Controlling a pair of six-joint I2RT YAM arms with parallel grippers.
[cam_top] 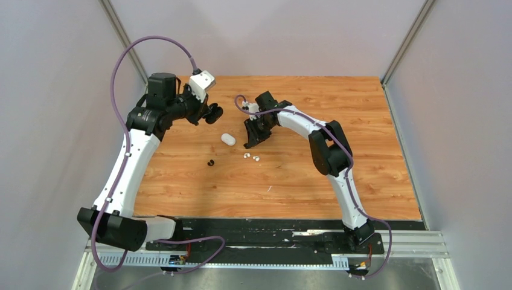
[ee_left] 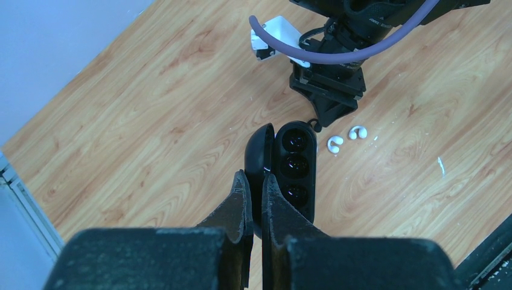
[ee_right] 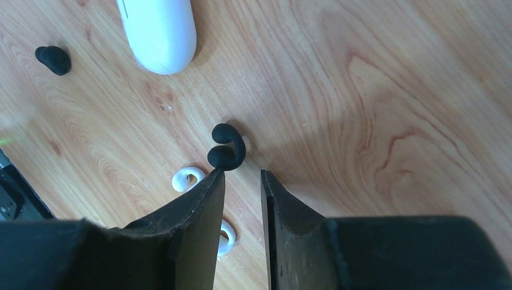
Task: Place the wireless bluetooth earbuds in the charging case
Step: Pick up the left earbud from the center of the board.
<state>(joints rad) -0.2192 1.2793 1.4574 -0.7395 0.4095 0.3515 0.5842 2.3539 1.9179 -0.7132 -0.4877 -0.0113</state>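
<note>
Left pincer [ee_left: 255,178] pinches an open black case [ee_left: 297,160]; right pincer [ee_right: 241,174], slightly spread, beside a black earbud [ee_right: 227,148].

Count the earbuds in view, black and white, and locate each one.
4. Two white earbuds lie together by the right gripper; one black earbud is at its tip; the other black earbud lies near the white case. Any inside that case would be hidden.
</note>
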